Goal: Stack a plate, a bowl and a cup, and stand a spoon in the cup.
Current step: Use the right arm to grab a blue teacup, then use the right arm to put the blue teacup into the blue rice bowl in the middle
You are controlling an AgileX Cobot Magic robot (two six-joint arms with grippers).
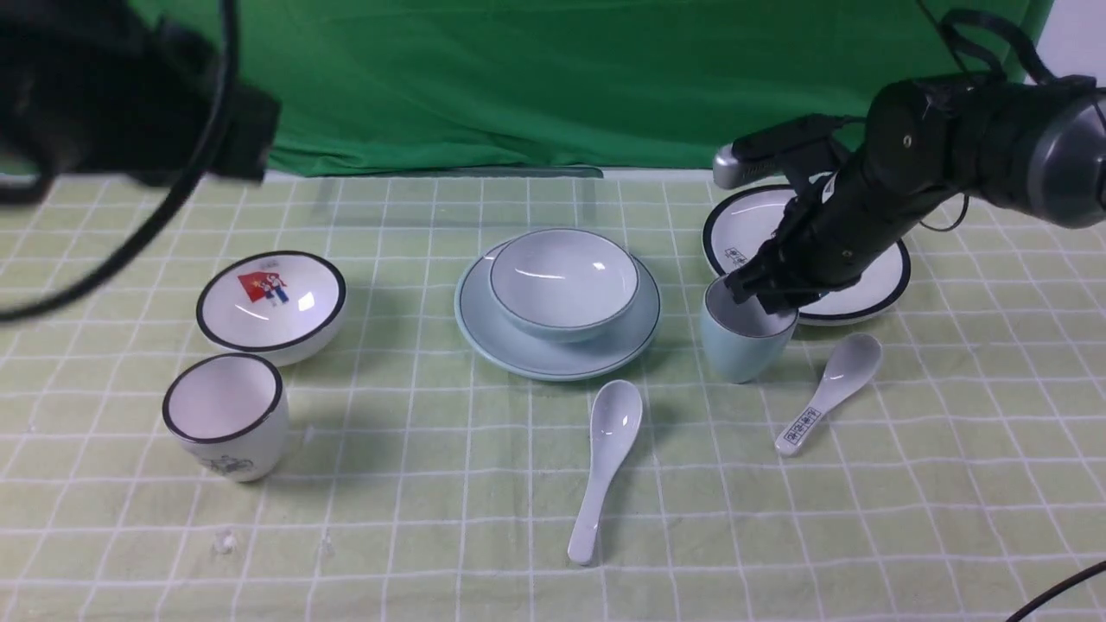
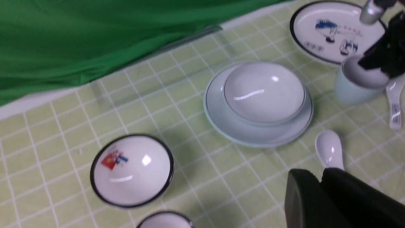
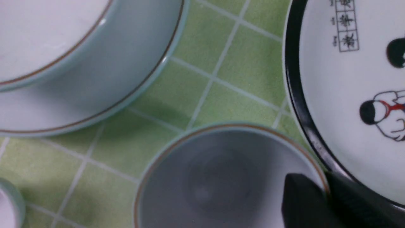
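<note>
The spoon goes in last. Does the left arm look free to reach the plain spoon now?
Probably yes: the spoon lies alone on open cloth near the plate, and the right gripper is off at the cup, not over it.

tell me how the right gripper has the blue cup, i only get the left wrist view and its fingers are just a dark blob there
Observer: In the right wrist view the right gripper straddles the rim of the cup: one finger inside, one outside against the wall.
Operator: ok and the plain spoon, i only see its scoop past my left gripper
Observer: The front view shows the whole spoon lying flat on the cloth in front of the plate, scoop toward the plate, handle toward the robot.
Operator: anything touching it
Observer: No. In the front view it lies apart from both the plate and the cup.
</note>
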